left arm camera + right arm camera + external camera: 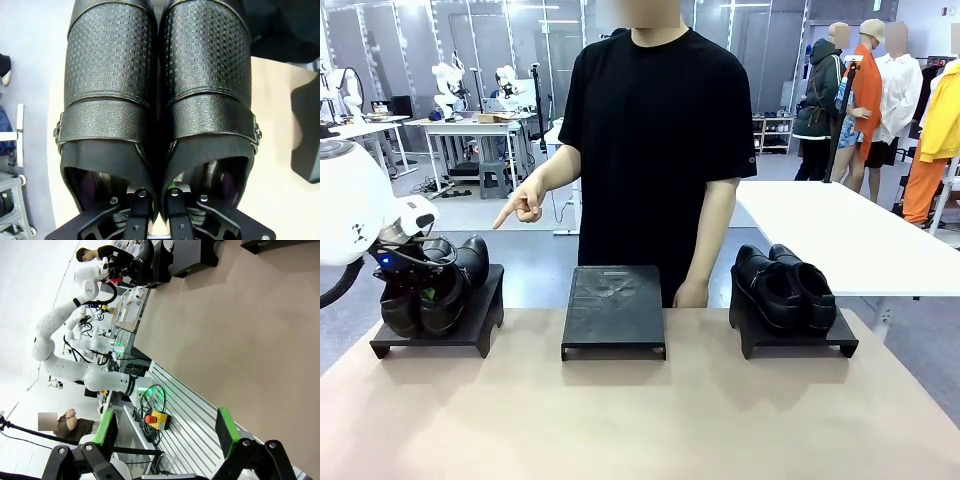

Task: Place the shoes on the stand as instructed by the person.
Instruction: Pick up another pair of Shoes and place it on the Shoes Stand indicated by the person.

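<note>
My left gripper (417,280) is shut on one pair of black shoes (455,272), pinching their two inner walls together. In the left wrist view the gripper (155,202) reaches into the shoes (112,75), which lie side by side. The pair tilts low over the left stand (475,325); whether it rests there I cannot tell. The person's hand (525,205) points down toward that stand. A second pair of shoes (785,290) sits on the right stand (840,345). The middle stand (613,300) is bare. My right gripper (165,432) is open above the table with nothing between its fingers.
The person stands at the far edge behind the middle stand, the other hand (690,294) hanging at their side. A white table (840,220) stands behind at the right. In the right wrist view, a rack with cables and a red button (150,418) lies beyond the table's edge.
</note>
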Robot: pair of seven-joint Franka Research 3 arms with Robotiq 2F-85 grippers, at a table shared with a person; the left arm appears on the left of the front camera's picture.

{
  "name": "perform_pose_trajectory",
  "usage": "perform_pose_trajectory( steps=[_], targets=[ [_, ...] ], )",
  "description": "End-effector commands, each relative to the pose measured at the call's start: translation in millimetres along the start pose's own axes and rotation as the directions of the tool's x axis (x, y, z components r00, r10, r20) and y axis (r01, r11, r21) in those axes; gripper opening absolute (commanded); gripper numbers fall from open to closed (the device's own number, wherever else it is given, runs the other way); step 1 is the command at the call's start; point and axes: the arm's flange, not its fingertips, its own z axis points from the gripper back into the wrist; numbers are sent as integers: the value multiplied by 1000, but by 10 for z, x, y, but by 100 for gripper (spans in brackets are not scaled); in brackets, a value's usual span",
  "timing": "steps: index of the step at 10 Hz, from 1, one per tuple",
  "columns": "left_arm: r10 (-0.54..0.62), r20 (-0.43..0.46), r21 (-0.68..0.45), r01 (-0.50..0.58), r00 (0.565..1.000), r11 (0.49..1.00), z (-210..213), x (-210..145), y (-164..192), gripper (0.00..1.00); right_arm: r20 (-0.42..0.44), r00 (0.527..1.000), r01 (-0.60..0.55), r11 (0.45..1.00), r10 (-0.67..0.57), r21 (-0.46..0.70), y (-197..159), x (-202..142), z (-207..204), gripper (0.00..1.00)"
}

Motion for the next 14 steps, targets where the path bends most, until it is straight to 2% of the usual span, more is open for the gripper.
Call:
perform_pose_trajectory(
  steps=[1, 8, 9, 10, 11, 12, 13, 14],
  targets=[
    [-21, 30, -25, 22, 999, 999, 68, 129, 34, 7, 9, 1000, -8, 1000, 8, 9, 46, 6, -3, 100],
    [-11, 43, -43, 13, 999, 999, -32, 186, 20, 7, 9, 1000, -8, 1000, 8, 9, 46, 6, -3, 100],
    [-9, 47, -47, 12, 999, 999, -21, 201, 25, 27, 9, 1000, -8, 1000, 8, 9, 46, 6, -3, 100],
    [-8, 45, -45, 11, 999, 999, -33, 207, 19, 35, 9, 1000, -8, 1000, 8, 9, 46, 6, -3, 100],
    [0, 42, -46, 2, 999, 999, -47, 212, 6, 54, 9, 1000, -8, 1000, 8, 9, 46, 6, -3, 100],
    [-8, 40, -43, 10, 999, 999, -49, 205, 0, 61, 9, 1000, -8, 1000, 8, 9, 46, 6, -3, 100],
    [-11, 44, -41, 13, 999, 999, -34, 198, 2, 79, 9, 1000, -8, 1000, 8, 9, 46, 6, -3, 100],
    [-13, 47, -38, 15, 999, 999, -15, 194, 15, 86, 9, 1000, -8, 1000, 8, 9, 46, 6, -3, 100]
  ],
)
